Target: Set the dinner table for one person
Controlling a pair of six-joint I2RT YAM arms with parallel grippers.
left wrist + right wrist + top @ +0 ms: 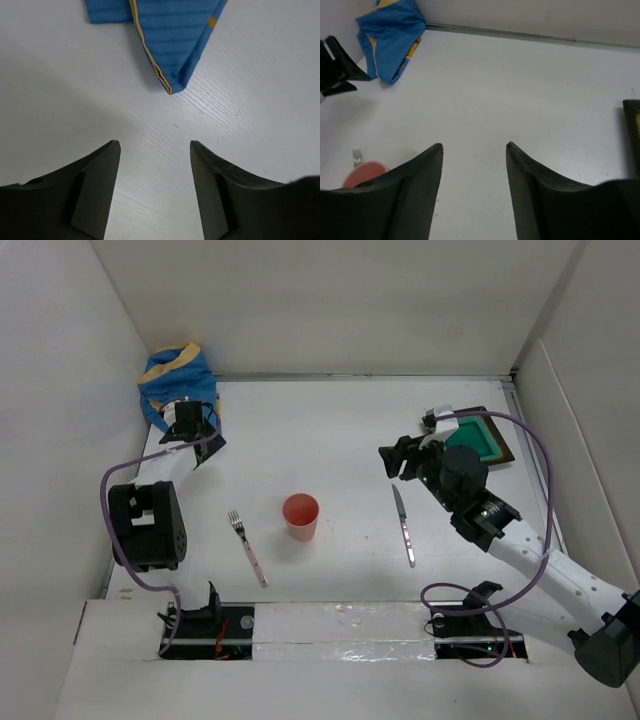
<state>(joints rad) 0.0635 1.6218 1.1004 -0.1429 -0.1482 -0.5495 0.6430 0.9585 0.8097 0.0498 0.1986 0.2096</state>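
The white dinner table (330, 430) carries a pink cup (300, 515) at its middle front, a fork (247, 547) left of it and a knife (403, 525) right of it. A green plate with a dark rim (478, 438) lies at the back right. My left gripper (190, 425) is open and empty, just in front of the blue cloth (178, 380); in the left wrist view (155, 145) the cloth's corner (165, 35) lies ahead of the fingertips. My right gripper (395, 458) is open and empty above bare table (474, 146), left of the plate.
White walls close in the table on the left, back and right. In the right wrist view the cup (362, 172) and fork tines (357, 157) show at lower left, the cloth (392, 37) at the far left corner, the plate's rim (632, 130) at the right edge.
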